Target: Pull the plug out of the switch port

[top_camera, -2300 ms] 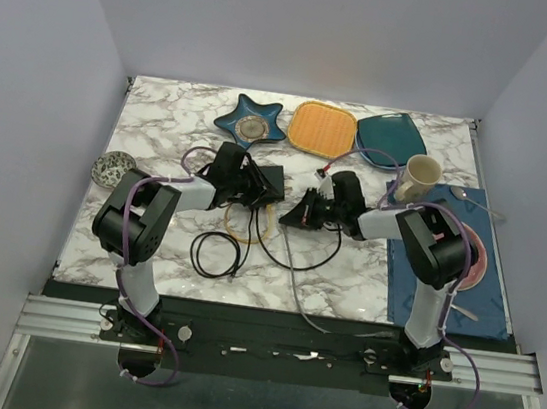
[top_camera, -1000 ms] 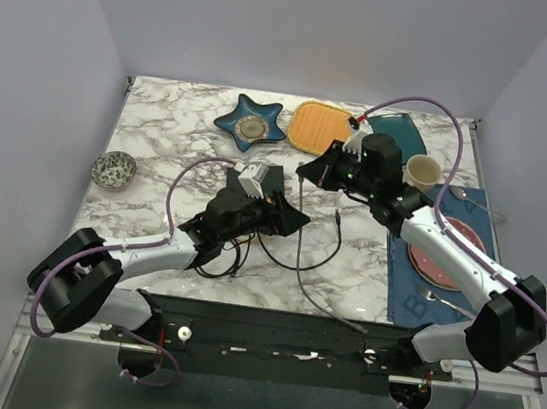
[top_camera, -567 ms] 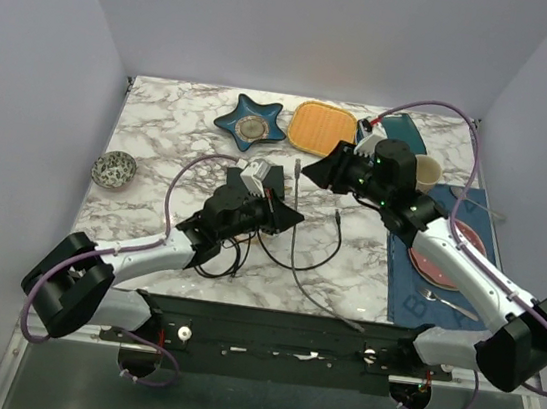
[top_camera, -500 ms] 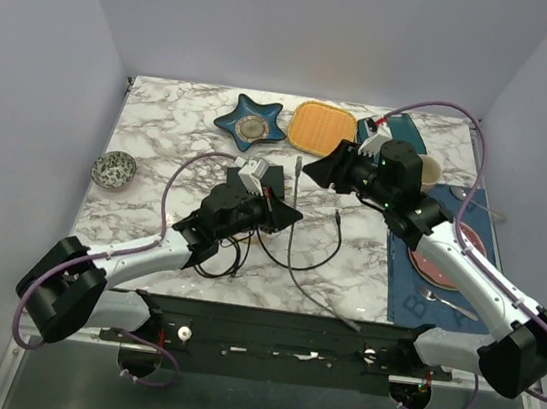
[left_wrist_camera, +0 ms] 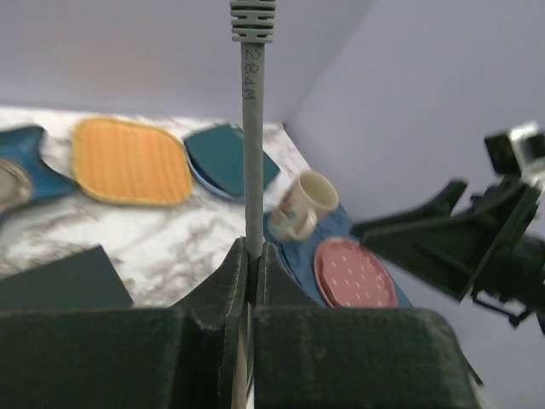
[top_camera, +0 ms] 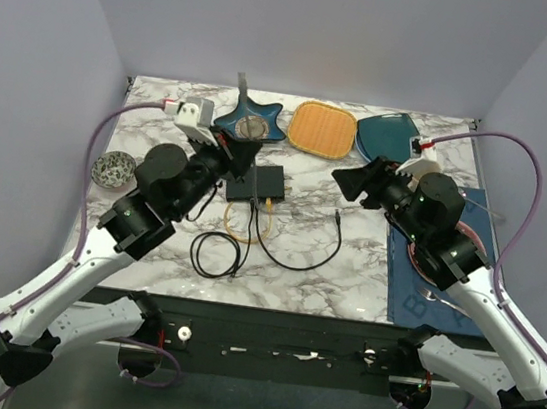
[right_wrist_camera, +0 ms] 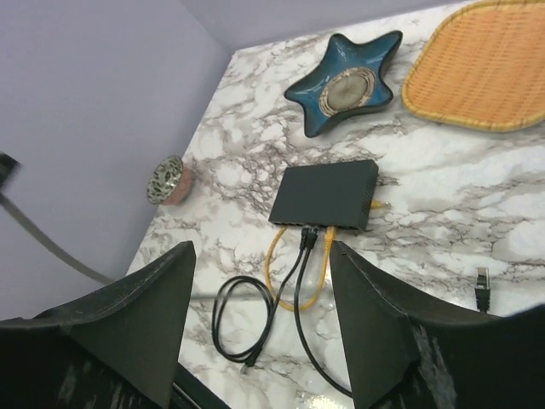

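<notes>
The switch (top_camera: 257, 181) is a flat black box lying on the marble table (top_camera: 366, 267), also seen in the right wrist view (right_wrist_camera: 328, 194). Two black cables (right_wrist_camera: 300, 243) and a yellow cable (right_wrist_camera: 325, 256) are plugged into its near edge. A grey cable (left_wrist_camera: 254, 170) stands upright in the air, its ribbed plug boot (left_wrist_camera: 253, 21) at the top, free of the switch. My left gripper (left_wrist_camera: 252, 249) is shut on this cable, raised above the switch's left end (top_camera: 237, 149). My right gripper (right_wrist_camera: 261, 247) hangs open and empty, high to the switch's right (top_camera: 349, 182).
A blue star dish (top_camera: 252, 124), an orange plate (top_camera: 324, 128) and a teal plate (top_camera: 391, 134) line the back. A patterned bowl (top_camera: 114, 168) sits at left. A mug (left_wrist_camera: 298, 204) and pink plate (left_wrist_camera: 353, 273) rest on a blue mat. A black cable coil (top_camera: 216, 255) lies near front.
The right gripper let go of the grey cable, opened and drew back to the right. The left gripper shut on that cable and rose toward the back left with it.
</notes>
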